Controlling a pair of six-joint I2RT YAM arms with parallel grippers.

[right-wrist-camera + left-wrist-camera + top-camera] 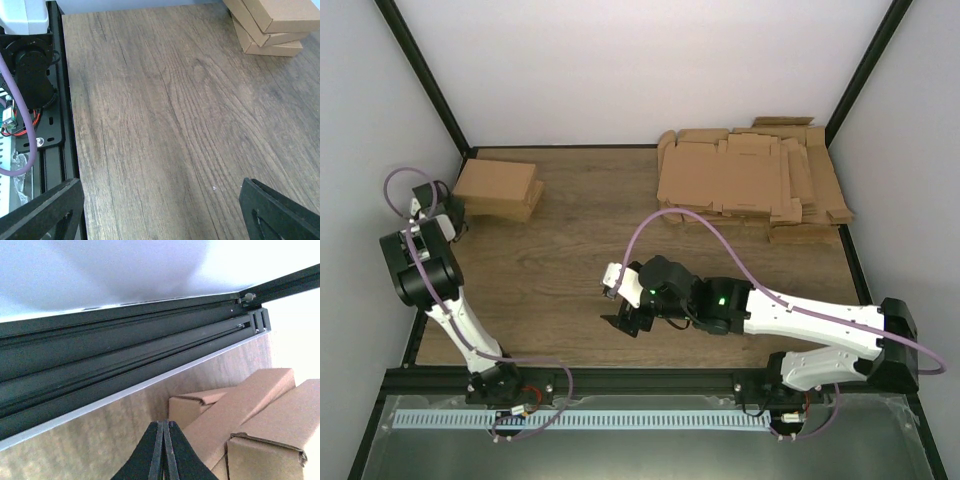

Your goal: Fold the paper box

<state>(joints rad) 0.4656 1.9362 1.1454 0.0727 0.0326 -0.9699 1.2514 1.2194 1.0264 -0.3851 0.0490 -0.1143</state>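
As L pincer (163, 429) (closed) hovers, paper box (498, 183) beside.

brown paper box (496, 180), wood-grain table (570, 240) (greyish brown).

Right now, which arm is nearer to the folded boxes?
Left. The left arm ends beside the folded boxes; the right arm is over the middle of the table.

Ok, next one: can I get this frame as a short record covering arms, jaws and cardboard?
left gripper: jaws shut, empty, close to the folded boxes
right gripper: jaws open, empty, over bare table near the centre
folded boxes: stacked, far-left corner
flat blanks: piled at far right
in hand: nothing, either arm
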